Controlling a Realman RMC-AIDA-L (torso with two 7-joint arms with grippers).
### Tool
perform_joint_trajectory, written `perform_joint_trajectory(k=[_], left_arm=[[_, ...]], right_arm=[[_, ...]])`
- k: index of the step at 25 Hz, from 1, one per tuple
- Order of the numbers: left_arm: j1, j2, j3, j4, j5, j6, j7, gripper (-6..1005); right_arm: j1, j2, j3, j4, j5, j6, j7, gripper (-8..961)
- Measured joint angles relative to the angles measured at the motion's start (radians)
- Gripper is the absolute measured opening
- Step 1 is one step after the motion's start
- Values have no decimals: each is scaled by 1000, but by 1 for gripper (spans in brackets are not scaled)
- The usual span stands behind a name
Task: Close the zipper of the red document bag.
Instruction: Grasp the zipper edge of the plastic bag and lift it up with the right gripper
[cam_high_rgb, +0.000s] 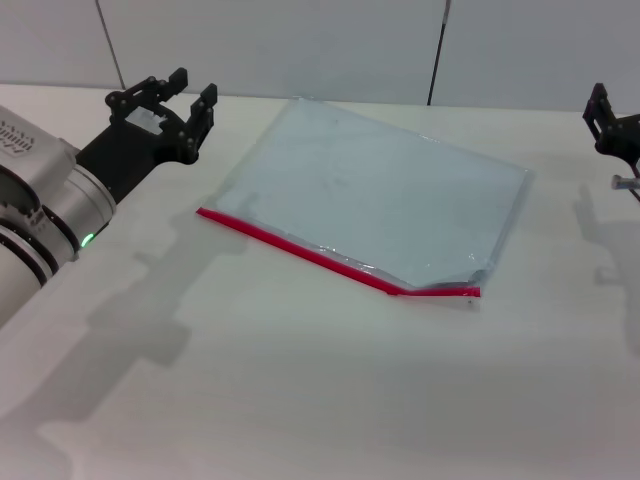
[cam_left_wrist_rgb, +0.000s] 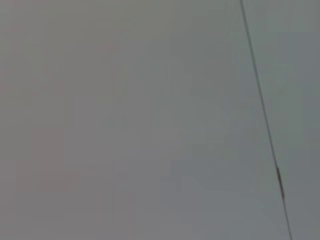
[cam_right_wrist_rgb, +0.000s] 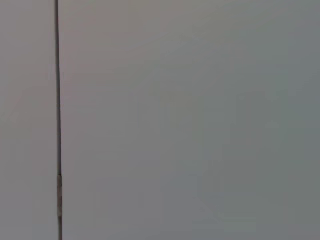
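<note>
Lying flat mid-table, the red document bag, zipper along its near edge, not yet gripped; hovering part open beside it, the left hand; right hand idling, open; next requiring locating the slider.

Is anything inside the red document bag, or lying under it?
The red document bag lies flat on the white table. Through its translucent plastic nothing distinct shows inside. Whether a thin sheet sits inside, or anything lies beneath, cannot be told.
</note>
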Motion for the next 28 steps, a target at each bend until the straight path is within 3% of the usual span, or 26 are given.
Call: perform_joint_trajectory(k=[8,13,19,22,28], left_arm=[[1,-2,0,2,-25,10,-7,383],[0,-2,1,2,-26,11,-8,383],[4,-1,1,2,-26,13,-8,383],[7,1,1,2,-26,14,-8,383],[8,1,1,2,-26,17,-8,383]], right_arm=[[2,0,10,1,30,-22,0,712],[19,-7,14,1,89,-107,0,711],[3,-14,4,-68,27,-212,-3,712],[-43,-44,10,-166,-48,-319,-3,711],[-167,-143,11,-448,-193,-484,-3,711]])
